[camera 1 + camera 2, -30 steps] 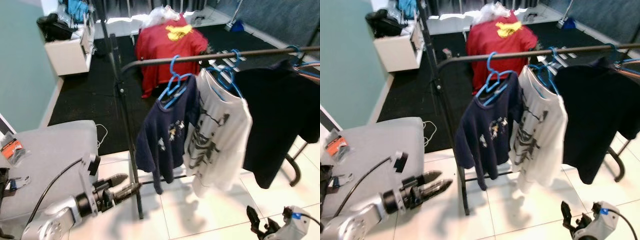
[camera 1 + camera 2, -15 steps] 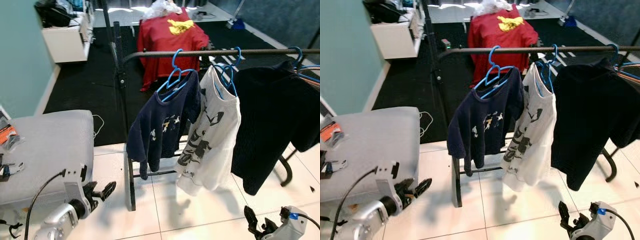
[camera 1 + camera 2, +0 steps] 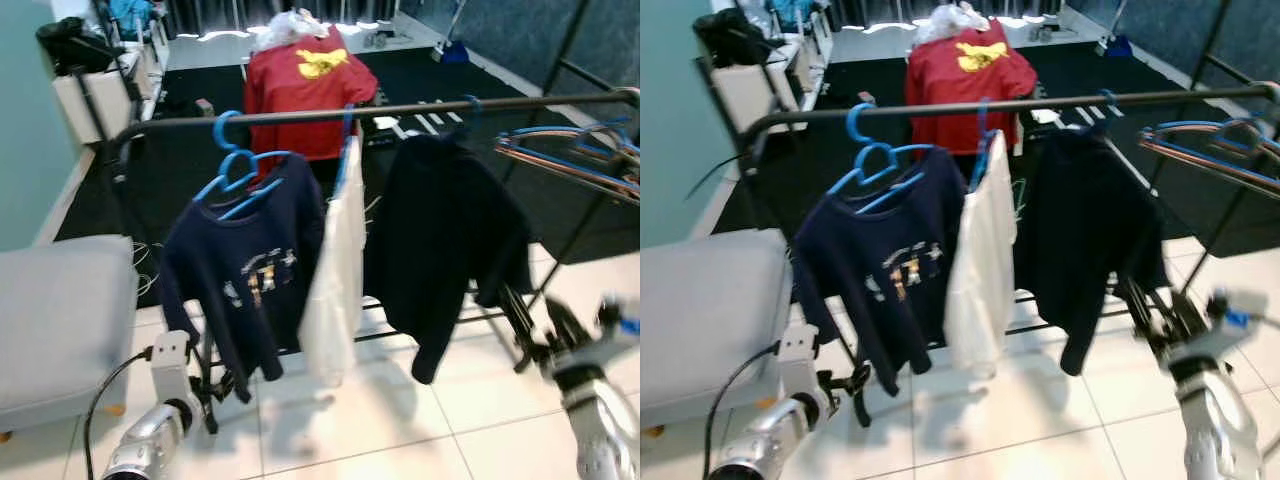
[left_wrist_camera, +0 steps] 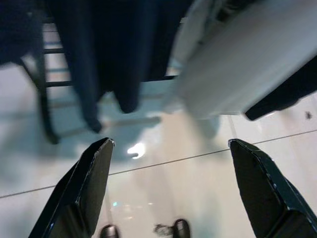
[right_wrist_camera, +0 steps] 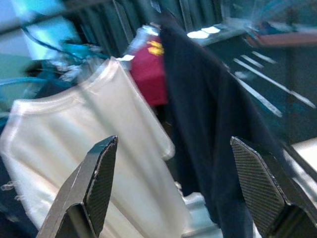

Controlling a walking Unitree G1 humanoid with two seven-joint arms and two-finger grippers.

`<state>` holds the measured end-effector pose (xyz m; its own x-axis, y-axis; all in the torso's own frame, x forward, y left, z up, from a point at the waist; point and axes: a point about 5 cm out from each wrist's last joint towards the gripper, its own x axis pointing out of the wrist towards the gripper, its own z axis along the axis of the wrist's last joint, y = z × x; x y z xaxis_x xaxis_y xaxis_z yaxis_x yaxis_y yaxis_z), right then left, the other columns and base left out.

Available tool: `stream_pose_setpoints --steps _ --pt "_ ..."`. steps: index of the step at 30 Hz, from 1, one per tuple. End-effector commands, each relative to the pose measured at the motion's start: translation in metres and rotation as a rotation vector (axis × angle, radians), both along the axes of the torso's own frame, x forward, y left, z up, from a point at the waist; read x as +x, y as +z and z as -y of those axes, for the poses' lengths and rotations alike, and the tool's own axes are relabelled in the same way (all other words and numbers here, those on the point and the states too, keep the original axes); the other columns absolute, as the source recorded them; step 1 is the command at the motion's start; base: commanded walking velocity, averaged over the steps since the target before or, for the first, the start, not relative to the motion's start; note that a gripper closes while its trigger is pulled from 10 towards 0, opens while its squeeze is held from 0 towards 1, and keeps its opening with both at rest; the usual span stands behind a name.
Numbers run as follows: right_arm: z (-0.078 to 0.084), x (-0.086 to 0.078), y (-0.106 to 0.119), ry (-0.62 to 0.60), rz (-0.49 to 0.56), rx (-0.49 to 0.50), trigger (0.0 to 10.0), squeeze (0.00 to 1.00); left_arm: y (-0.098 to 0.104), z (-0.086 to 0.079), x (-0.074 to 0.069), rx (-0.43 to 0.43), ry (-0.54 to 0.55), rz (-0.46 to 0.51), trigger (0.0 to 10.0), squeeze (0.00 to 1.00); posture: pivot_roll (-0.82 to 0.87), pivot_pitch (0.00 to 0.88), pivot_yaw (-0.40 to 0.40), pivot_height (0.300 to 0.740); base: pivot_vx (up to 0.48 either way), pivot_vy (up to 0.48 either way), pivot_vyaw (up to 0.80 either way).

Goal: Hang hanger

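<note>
Overhead, a dark clothes rail (image 3: 330, 114) runs across the scene, carried on a black stand over pale floor tiles (image 3: 400, 420).

Garments on the rail, from the robot's left:
- navy sweatshirt (image 3: 245, 270) with a small print on the chest, on a blue hanger (image 3: 235, 170) hooked over the rail near its left end.
- white T-shirt (image 3: 335, 270), turned edge-on, just beside the sweatshirt and touching it; the blue hook above it is partly hidden.
- black shirt (image 3: 440, 240), next along, its hanger hook barely visible at the rail.
- a bunch of empty hangers (image 3: 570, 160), blue and reddish, at the right end of the rail, blurred.

Behind the rail a red garment (image 3: 305, 85) with a yellow mark hangs over something on the dark carpet. A grey cushioned seat (image 3: 60, 320) stands at the robot's left.

Left tool (image 4: 168, 183): low, near the foot of the stand below the sweatshirt, fingers spread wide with nothing between them; its wrist view shows tiles and the garment hems ahead.

Right tool (image 5: 171, 188): raised at the robot's right, near the right side of the stand, fingers spread wide and empty, pointing at the white T-shirt and black shirt. The arm is motion-blurred in the head views.

No hanger is in either tool.
</note>
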<state>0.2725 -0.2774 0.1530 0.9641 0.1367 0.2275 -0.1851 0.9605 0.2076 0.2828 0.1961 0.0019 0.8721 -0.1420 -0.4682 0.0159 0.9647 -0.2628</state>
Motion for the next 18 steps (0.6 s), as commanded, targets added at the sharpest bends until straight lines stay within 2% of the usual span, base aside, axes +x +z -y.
stream_pose_setpoints --steps 1,2,4,5,6,8,15,18 --pt "-0.015 0.007 0.014 0.078 0.026 -0.020 10.0 0.00 -0.011 -0.003 -0.009 0.011 0.019 -0.047 10.0 0.00 -0.10 0.067 -0.010 0.740 0.000 0.000 0.00" --pt "-0.026 0.015 0.032 0.123 0.074 -0.060 10.0 0.00 -0.013 -0.001 -0.010 0.011 0.020 -0.048 10.0 0.00 -0.10 0.068 -0.012 0.740 0.000 0.000 0.00" --pt "-0.026 0.015 0.032 0.123 0.074 -0.060 10.0 0.00 -0.013 -0.001 -0.010 0.011 0.020 -0.048 10.0 0.00 -0.10 0.068 -0.012 0.740 0.000 0.000 0.00" --pt "-0.033 0.021 0.046 0.144 0.109 -0.088 10.0 0.00 -0.014 0.000 -0.010 0.015 0.020 -0.049 10.0 0.00 -0.09 0.069 -0.016 0.740 0.000 0.000 0.00" --pt "-0.033 0.021 0.046 0.144 0.109 -0.088 10.0 0.00 -0.014 0.000 -0.010 0.015 0.020 -0.049 10.0 0.00 -0.09 0.069 -0.016 0.740 0.000 0.000 0.00" --pt "-0.039 0.028 0.063 0.138 0.142 -0.112 10.0 0.00 -0.015 0.001 -0.011 0.016 0.020 -0.049 10.0 0.00 -0.09 0.071 -0.016 0.740 0.000 0.000 0.00" --pt "-0.041 0.035 0.067 0.080 0.106 -0.176 10.0 0.00 -0.016 0.004 -0.010 0.011 0.007 -0.044 10.0 0.00 -0.09 0.076 -0.015 0.740 0.000 0.000 0.00" --pt "-0.031 0.037 0.065 -0.009 0.061 -0.198 10.0 0.00 -0.016 0.006 -0.010 0.005 -0.004 -0.038 10.0 0.00 -0.09 0.078 -0.013 0.740 0.000 0.000 0.00"
